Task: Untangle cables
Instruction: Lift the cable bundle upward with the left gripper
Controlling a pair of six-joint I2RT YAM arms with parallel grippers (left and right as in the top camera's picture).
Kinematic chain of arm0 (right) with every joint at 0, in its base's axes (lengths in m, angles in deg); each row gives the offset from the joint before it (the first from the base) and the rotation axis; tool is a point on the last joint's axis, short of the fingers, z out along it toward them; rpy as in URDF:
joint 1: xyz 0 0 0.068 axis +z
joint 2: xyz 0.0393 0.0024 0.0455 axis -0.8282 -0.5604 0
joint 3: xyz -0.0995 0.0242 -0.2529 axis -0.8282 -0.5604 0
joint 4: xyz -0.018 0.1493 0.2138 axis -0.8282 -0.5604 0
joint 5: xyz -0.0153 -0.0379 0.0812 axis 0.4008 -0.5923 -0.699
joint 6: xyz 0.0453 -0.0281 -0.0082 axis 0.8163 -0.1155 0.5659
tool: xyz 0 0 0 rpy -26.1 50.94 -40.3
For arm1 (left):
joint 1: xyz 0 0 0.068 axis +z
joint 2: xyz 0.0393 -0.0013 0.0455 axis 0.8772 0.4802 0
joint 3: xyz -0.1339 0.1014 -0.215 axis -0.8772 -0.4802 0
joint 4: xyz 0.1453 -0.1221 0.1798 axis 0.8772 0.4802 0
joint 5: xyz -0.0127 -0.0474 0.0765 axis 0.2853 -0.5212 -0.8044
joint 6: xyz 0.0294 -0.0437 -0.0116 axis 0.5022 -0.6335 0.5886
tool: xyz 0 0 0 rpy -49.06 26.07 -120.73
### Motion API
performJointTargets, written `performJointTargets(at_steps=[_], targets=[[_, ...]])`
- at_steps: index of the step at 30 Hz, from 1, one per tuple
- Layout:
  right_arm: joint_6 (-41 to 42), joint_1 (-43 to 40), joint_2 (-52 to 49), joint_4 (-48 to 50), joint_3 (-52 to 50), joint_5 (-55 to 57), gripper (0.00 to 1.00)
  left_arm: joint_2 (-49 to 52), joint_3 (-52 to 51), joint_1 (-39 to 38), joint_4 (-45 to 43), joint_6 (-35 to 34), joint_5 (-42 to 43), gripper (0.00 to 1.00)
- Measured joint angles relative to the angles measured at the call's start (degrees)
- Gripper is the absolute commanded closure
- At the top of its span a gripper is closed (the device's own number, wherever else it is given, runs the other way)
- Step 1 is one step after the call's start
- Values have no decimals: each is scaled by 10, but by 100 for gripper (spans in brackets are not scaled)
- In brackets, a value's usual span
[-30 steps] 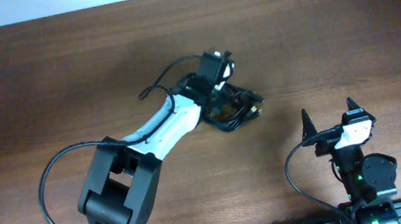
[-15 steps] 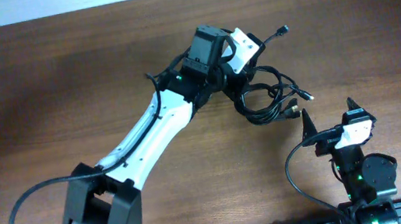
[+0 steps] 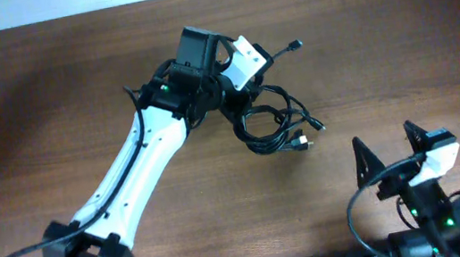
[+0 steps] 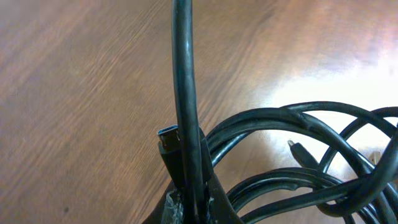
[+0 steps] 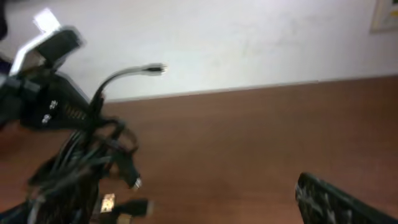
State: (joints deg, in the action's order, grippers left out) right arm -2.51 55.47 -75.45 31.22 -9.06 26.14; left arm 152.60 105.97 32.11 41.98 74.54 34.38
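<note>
- The left gripper (image 4: 191,210) is clamped shut on one strand of the cables (image 3: 273,128).
- The rest of the black tangle hangs in loops just below and to the right of it, over the middle of the wooden table (image 3: 46,100).
- One loose plug end (image 3: 295,45) sticks out past the gripper.
- The right gripper (image 3: 389,149) stands wide open and empty near the front right, well apart from the tangle.
</note>
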Motion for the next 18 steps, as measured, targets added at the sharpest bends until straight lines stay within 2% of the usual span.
performJointTargets(at_steps=[4,8,13,18], targets=[[-21,0,-49,-121,104,-35,1,-11,0,0,7,44,51,100],[-48,0,-120,-183,201,-72,1,-11,0,0,11,77,106,100],[-71,0,-195,-200,272,-142,1,-11,0,0,11,103,192,100],[-76,0,-239,-201,280,-209,1,-11,0,0,11,130,292,100]])
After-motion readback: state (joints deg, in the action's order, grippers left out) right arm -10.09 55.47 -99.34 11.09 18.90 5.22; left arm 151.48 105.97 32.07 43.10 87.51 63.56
